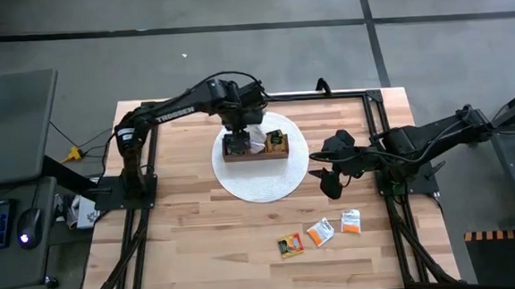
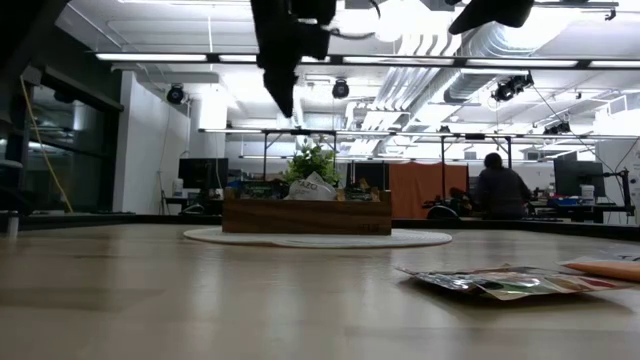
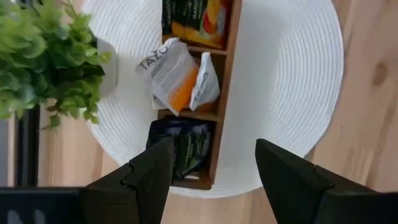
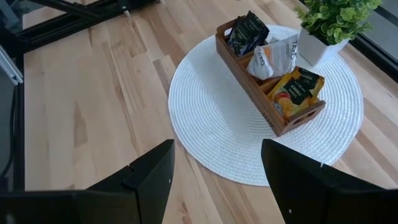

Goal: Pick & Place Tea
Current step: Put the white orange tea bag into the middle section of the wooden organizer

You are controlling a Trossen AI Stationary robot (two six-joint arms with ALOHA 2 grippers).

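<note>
A brown wooden tray (image 1: 256, 155) stands on a round white mat (image 1: 262, 184). Its three compartments hold tea sachets: dark ones (image 3: 184, 144) at one end, white ones (image 3: 176, 73) in the middle, orange-and-dark ones (image 3: 198, 22) at the other end. Three more tea sachets (image 1: 320, 232) lie flat on the table toward its near right. My left gripper (image 3: 214, 149) hangs open above the tray's dark-sachet end, pointing steeply down, with nothing between its fingers. My right gripper (image 4: 217, 149) is open and empty, raised just right of the mat (image 1: 329, 180).
A small green potted plant (image 3: 43, 56) stands on the mat's far side, right behind the tray. Bare wood lies to the left of the mat and along the near edge. A black frame (image 1: 376, 110) borders the table. A person sits far off in the room (image 2: 498, 188).
</note>
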